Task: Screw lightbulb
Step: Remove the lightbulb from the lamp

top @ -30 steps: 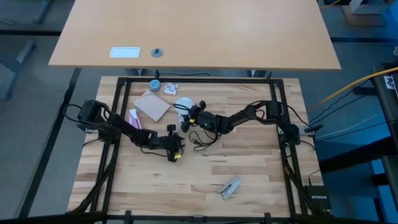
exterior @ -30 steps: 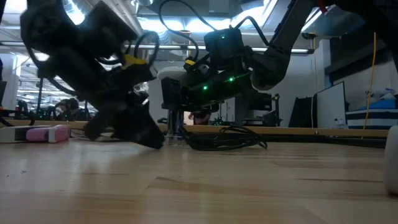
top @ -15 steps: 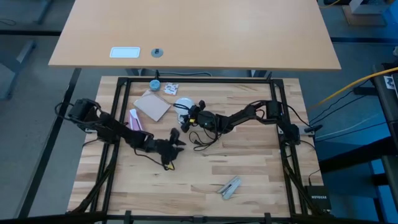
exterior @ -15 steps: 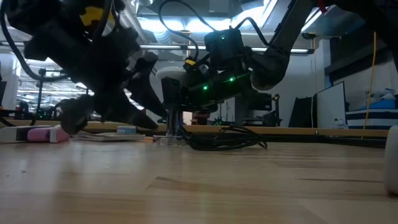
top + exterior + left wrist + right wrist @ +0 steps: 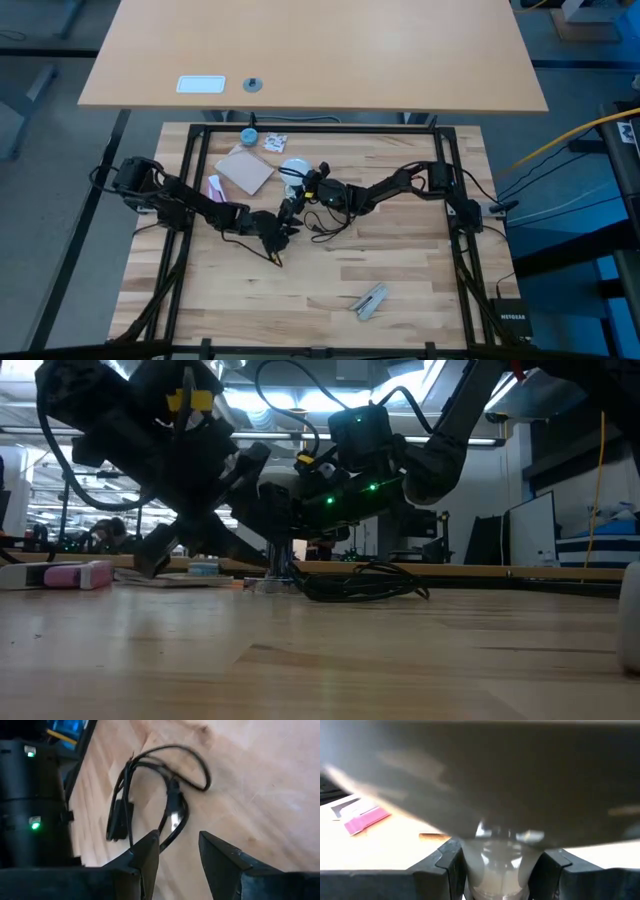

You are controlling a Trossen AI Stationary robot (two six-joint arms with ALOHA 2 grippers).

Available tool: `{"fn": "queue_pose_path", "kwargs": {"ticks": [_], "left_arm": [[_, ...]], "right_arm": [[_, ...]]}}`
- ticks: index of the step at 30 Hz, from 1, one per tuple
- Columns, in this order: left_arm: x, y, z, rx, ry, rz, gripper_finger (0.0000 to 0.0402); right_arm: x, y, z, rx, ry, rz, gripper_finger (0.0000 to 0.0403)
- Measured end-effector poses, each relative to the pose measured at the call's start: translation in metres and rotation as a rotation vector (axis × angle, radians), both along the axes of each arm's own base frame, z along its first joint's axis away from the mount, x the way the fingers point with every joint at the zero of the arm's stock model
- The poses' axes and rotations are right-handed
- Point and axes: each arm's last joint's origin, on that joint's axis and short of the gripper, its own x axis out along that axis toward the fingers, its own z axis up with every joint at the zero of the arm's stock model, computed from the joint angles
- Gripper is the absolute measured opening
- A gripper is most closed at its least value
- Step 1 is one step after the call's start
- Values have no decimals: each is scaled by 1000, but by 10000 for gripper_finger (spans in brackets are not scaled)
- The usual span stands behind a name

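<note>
The frosted-white lightbulb (image 5: 293,168) (image 5: 273,485) sits at the table's middle, above a thin upright stem (image 5: 281,555) that reaches the table. My right gripper (image 5: 302,185) (image 5: 501,865) comes in from the right and is shut on the bulb. My left gripper (image 5: 284,222) (image 5: 179,845) hovers just near-left of the bulb. It is open with nothing between its fingers, and it looks onto a coiled black cord (image 5: 170,795). A large blurred grey shape fills the upper part of the right wrist view. My right gripper pinches the lightbulb's whitish tapering body (image 5: 500,862) between its two fingers (image 5: 451,865). The fingers come at it about level from the table's right side. The globe stays up off the table top, above the stem.
The black cord (image 5: 325,222) (image 5: 360,582) lies on the table beside the stem. A pink thing (image 5: 216,190) (image 5: 75,574), a brown square (image 5: 245,170), a blue cap (image 5: 248,136) and a white packet (image 5: 276,142) lie at far left. A silvery thing (image 5: 370,300) lies near the front edge.
My left gripper has come up off the table, rolled about its own axis and drawn toward the lightbulb, its finger gap unchanged. The lightbulb stays where it was.
</note>
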Motion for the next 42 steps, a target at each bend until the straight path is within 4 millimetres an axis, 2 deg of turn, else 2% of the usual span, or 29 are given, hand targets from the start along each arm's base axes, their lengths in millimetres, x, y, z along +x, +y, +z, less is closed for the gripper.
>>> {"fn": "queue_pose_path", "kwargs": {"ticks": [5, 13, 17, 37, 42], "left_arm": [[0, -2, -2, -12, 16, -76, 131], [5, 5, -22, 195, 118, -219, 131], [8, 8, -22, 262, 96, -208, 131], [11, 27, -21, 202, 71, -175, 131], [11, 30, -21, 184, 64, -188, 101]], "right_arm": [[-1, -1, 0, -14, 2, -77, 165], [-2, -3, 0, -27, 10, -141, 165], [-3, -4, -1, -10, 8, -149, 165], [-5, -6, -2, 14, -12, -260, 165], [-5, -6, -3, 12, -6, -266, 165]]}}
